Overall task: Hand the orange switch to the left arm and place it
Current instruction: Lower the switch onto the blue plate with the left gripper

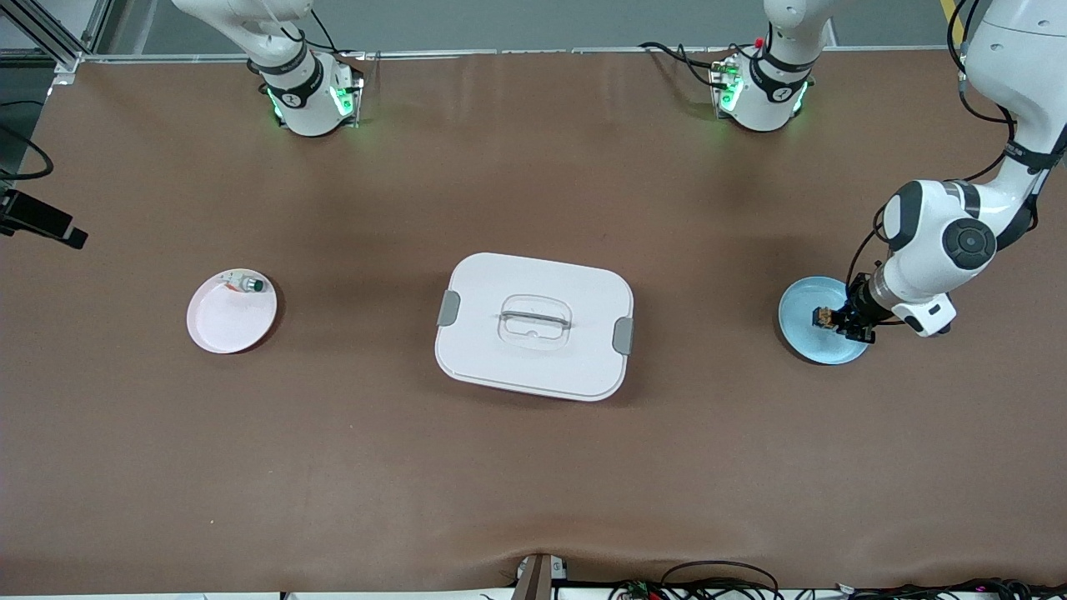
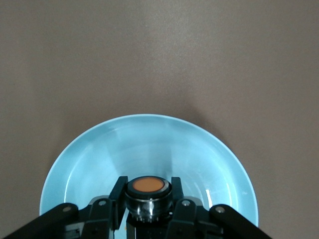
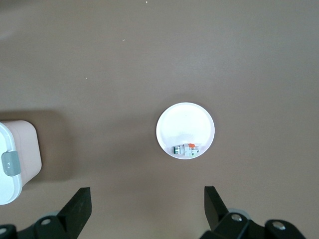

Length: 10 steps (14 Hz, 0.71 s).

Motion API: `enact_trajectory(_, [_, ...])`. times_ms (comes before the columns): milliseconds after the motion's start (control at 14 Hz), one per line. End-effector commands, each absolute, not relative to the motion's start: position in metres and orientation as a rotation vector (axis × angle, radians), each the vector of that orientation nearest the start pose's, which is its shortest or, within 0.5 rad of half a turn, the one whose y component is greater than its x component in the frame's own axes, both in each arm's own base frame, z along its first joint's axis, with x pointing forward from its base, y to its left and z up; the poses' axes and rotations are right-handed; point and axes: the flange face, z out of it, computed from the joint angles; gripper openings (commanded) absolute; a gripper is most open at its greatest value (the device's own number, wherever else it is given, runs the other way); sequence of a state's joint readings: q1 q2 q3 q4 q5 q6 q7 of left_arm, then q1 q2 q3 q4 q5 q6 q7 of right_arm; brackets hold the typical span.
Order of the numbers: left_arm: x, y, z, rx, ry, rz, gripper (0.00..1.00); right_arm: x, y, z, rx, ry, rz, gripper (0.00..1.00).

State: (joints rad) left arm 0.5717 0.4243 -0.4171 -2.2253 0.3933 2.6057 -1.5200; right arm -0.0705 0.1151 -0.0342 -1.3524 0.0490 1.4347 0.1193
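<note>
Table (image 1: 533,467) in brown covering, we see wide bare stretches nearer the front camera and up toward the arm bases. Box (image 1: 534,326) sits mid-table, lid on, grey latches at both ends, squarely between the two plates. Blue plate (image 1: 804,333) lies toward the left arm's end, well apart from the box; white plate (image 1: 229,317) toward the right arm's end, also well apart.

Left gripper (image 2: 148,196) is down over the blue plate, fingers (image 2: 118,191) pinched onto the orange switch (image 2: 147,185), cap facing up; we can't tell whether the switch has left the plate. Right gripper (image 3: 147,206) hangs high over the table, fingers spread wide with nothing between them, the white plate in its wrist view.

White switch with green cap (image 1: 247,285) lies at the white plate's rim, on the side toward the arm bases. Cables trail along the table edge nearest the front camera.
</note>
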Motion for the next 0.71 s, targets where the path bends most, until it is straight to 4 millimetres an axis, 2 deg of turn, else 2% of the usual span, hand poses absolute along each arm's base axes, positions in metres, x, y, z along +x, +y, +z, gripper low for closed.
enact_trajectory(0, [0.5455,0.0684,0.1932,-2.426,-1.964,-0.069,0.0,0.5701,-0.0525,0.6558,-3.064,0.336,0.05,1.0])
enact_trajectory(356, [0.544,0.0673,0.1871,-2.431,-1.952,-0.055,0.0,0.5699,-0.0453,0.6556,-3.078,0.317,0.056,1.0])
enact_trajectory(642, [0.544,0.0673,0.1871,-2.431,-1.952,-0.054,0.0,0.5691,-0.0471,0.6551,-3.079,0.319,0.065,1.0])
